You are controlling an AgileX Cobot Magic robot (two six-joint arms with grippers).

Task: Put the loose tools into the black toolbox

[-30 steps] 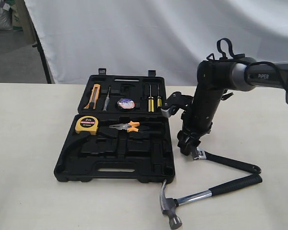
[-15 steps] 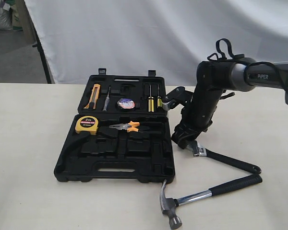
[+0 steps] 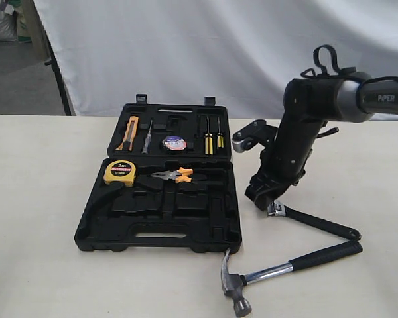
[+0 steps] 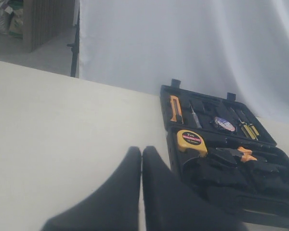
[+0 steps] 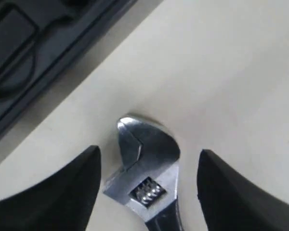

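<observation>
Exterior view, set against half a second back: right arm carried further to the right, right gripper [image 3: 263, 201] drawn off from the side wall of the large black moulded-plastic toolbox [image 3: 159, 233] and now just above the chrome head of the black-handled adjustable wrench [image 3: 312, 222]. Wrench unmoved on the cream table [image 3: 40, 199], likewise the steel claw hammer with black grip [image 3: 278, 269] near the case's front right corner. Toolbox open flat to the left of the arm, lid half at the back; yellow tape measure [image 3: 119, 173] and orange-handled pliers [image 3: 176, 175] in the near half, orange utility knife [image 3: 128, 132] and yellow-and-black screwdrivers [image 3: 212, 140] in the far half. Right wrist view: black fingers [image 5: 62, 192] spread wide, one on each side of the wrench head, clear of it. Left wrist view: left gripper [image 4: 141, 166] pinched closed, empty, over bare table beside the case.
</observation>
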